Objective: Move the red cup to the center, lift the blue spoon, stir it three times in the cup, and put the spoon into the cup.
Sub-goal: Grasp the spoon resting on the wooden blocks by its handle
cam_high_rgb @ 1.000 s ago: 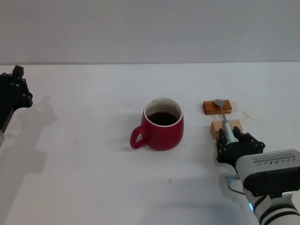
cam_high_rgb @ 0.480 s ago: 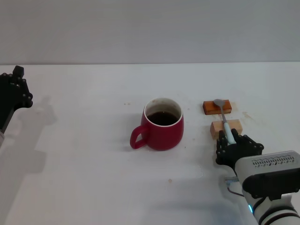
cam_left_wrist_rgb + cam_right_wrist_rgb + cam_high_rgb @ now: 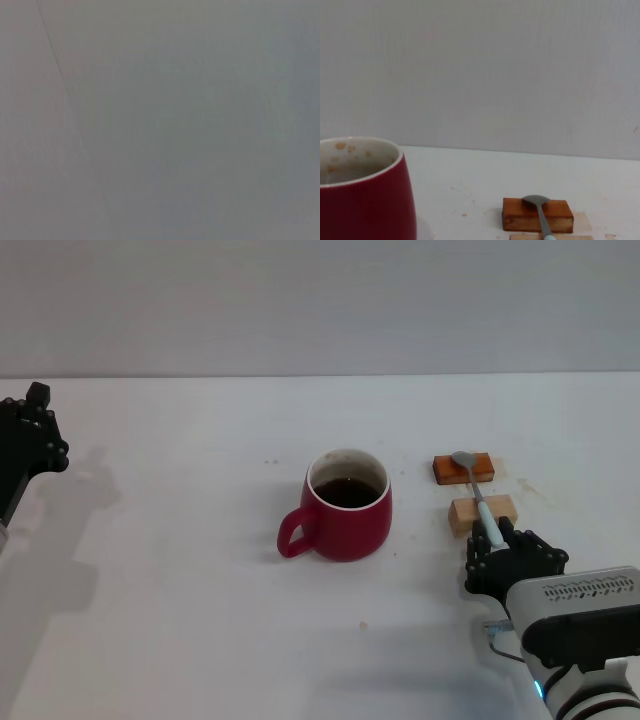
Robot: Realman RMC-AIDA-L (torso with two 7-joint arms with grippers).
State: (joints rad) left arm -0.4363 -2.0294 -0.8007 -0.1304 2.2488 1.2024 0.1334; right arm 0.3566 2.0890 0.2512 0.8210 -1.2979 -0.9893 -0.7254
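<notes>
The left gripper (image 3: 25,445) hangs at the tabletop's (image 3: 180,570) left edge, grip unreadable, the cup (image 3: 345,505) sits mid-tabletop, and the spoon (image 3: 476,495) lies across two blocks (image 3: 464,467), its handle end inside the right gripper (image 3: 512,558), closure unclear.

We record the red cup (image 3: 346,506) as dark red outside, with a pale inner rim and dark liquid. The blue spoon (image 3: 477,495) has a grey bowl and neck and a light-blue handle. The far wooden block (image 3: 464,468) is orange-brown; the near wooden block (image 3: 482,513) is paler tan. The table (image 3: 180,570) is plain white. Both the right gripper (image 3: 510,562) and the left gripper (image 3: 28,445) are black.
</notes>
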